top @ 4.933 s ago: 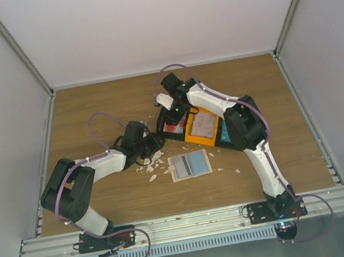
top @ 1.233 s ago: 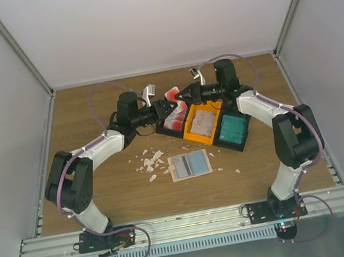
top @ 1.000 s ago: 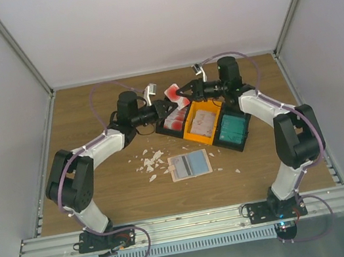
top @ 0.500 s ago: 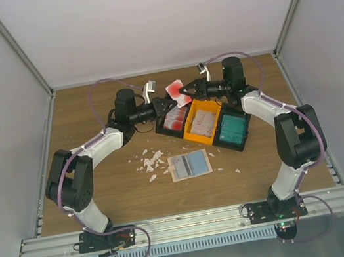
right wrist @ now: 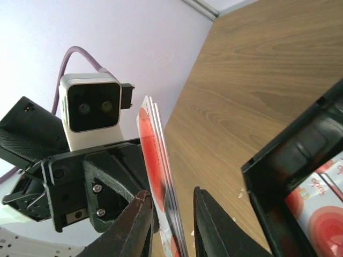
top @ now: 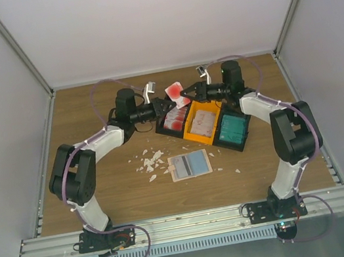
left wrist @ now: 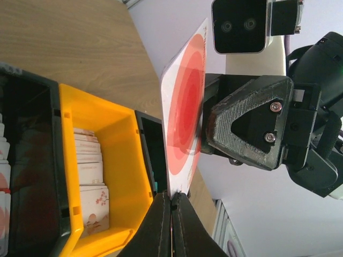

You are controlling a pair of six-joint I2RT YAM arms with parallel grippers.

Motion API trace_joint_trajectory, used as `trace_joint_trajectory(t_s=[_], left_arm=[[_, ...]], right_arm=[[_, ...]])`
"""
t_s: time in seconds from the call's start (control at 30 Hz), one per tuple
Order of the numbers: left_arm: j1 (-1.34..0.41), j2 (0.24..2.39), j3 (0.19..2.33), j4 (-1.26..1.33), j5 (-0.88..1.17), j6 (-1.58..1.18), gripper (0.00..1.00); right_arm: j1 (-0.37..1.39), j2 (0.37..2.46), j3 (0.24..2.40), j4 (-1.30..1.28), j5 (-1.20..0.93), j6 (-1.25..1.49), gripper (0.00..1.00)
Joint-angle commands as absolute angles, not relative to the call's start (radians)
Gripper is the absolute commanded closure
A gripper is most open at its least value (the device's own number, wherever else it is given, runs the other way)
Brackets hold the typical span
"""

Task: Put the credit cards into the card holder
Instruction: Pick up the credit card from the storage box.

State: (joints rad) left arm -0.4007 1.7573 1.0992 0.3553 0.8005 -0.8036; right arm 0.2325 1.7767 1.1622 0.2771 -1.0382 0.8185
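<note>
The left claw (left wrist: 171, 206) is clamped tight on the lower edge of a thin stack of credit cards (left wrist: 185, 107), white with a red round mark. It holds them upright and edge-on, so both flat faces stay free for the other arm. The right claw (right wrist: 170, 195) faces it from the opposite side. Its fingers are parted and stand one on each side of the stack, and a slit of daylight shows beside the cards, so it brackets them without pinching. This looks like a mid-air handover, or a squaring-up of the stack.

Both claws meet raised above the black bin (top: 172, 122) of red-marked cards. The orange bin (top: 201, 123) lies just beneath the right claw, which suggests the stack comes from that row.

The card holder (top: 190, 164) lies spread open and flat on the surface (top: 89, 110). It is well apart from both claws, below them and back toward the arm bases, with white scraps (top: 151, 161) beside it. Left open like that, it gives a pocket mouth to slide cards into. That step is not yet begun, and no card touches the holder.
</note>
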Motion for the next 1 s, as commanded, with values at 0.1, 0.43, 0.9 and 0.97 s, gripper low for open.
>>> trace_joint_trajectory(t_s=[0.1, 0.43, 0.9, 0.97], left_arm=[[-0.389, 1.807, 1.13, 0.351, 0.792, -0.768, 1.0], [-0.375, 1.869, 1.135, 0.316, 0.76, -0.727, 1.0], [-0.36, 1.906, 1.142, 0.282, 0.75, -0.695, 1.0], [-0.358, 1.903, 1.146, 0.273, 0.757, -0.692, 1.0]], right_arm=[[0.222, 1.853, 1.176, 0.207, -0.972, 0.697, 0.77], [0.222, 1.947, 1.229, 0.158, -0.946, 0.644, 0.76], [0.233, 1.945, 1.255, 0.054, -0.866, 0.532, 0.61], [0.242, 1.947, 1.265, 0.038, -0.869, 0.515, 0.63]])
